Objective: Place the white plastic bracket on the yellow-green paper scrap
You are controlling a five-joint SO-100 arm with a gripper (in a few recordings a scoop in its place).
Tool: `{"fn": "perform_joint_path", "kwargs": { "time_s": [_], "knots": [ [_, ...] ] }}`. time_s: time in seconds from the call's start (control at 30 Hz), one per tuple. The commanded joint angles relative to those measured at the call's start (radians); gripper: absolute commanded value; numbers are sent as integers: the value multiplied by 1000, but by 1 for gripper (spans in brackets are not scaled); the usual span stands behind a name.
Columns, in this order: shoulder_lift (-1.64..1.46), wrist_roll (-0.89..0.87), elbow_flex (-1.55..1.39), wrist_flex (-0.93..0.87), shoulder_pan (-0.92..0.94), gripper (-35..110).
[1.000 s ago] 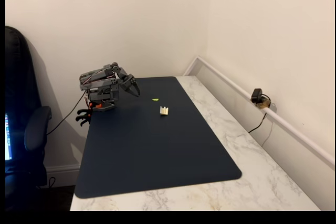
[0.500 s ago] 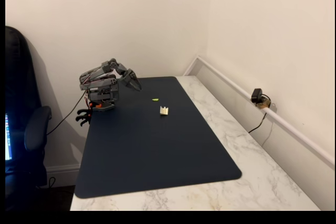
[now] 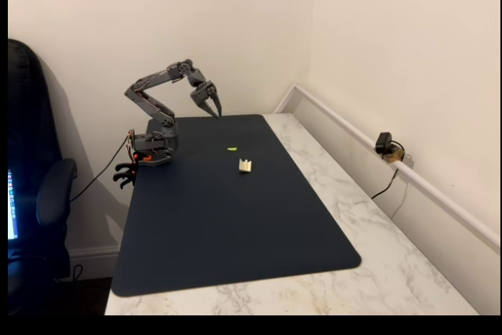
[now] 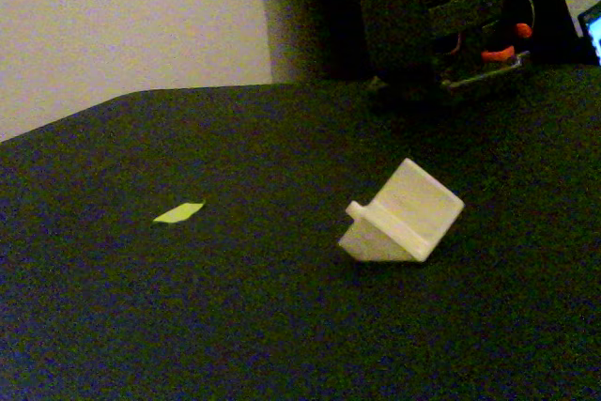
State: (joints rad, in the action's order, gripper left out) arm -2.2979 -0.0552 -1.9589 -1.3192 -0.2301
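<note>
I am holding my hand [image 3: 214, 107] up in the air above the far end of the dark mat [image 3: 227, 225], fingers pointing down and, as far as this small view lets me judge, drawn together with nothing between them. The white plastic bracket [image 3: 245, 165] is lying on the mat, well apart from my hand and nearer the middle. The yellow-green paper scrap [image 3: 232, 148] is lying flat near it, between the bracket and my side of the mat, with bare mat separating the two.

The step in hand, I judge, is the reach to the bracket. To do it well I should be spreading my fingers before coming down, passing over the scrap without brushing it, since so light a sliver would shift easily. The bracket is much smaller than my hand, so I should be centring squarely over it and closing on its solid body, not on a thin edge.

The high fixed view is giving me the arm, the marble worktop [image 3: 392, 272] and the whole layout. The low fixed view is giving what that one cannot: the bracket [image 4: 402, 214] tipped on its side with a flat plate slanting up, and the scrap [image 4: 178, 213] as a pointed sliver.
</note>
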Motion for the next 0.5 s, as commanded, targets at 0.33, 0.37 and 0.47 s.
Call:
{"fn": "perform_joint_path", "kwargs": {
  "time_s": [0.33,0.37,0.47],
  "knots": [
    [282,-178,276,-89,-158,0],
    [299,-193,288,-94,-164,0],
    [362,-221,336,-104,-181,0]
  ]
}}
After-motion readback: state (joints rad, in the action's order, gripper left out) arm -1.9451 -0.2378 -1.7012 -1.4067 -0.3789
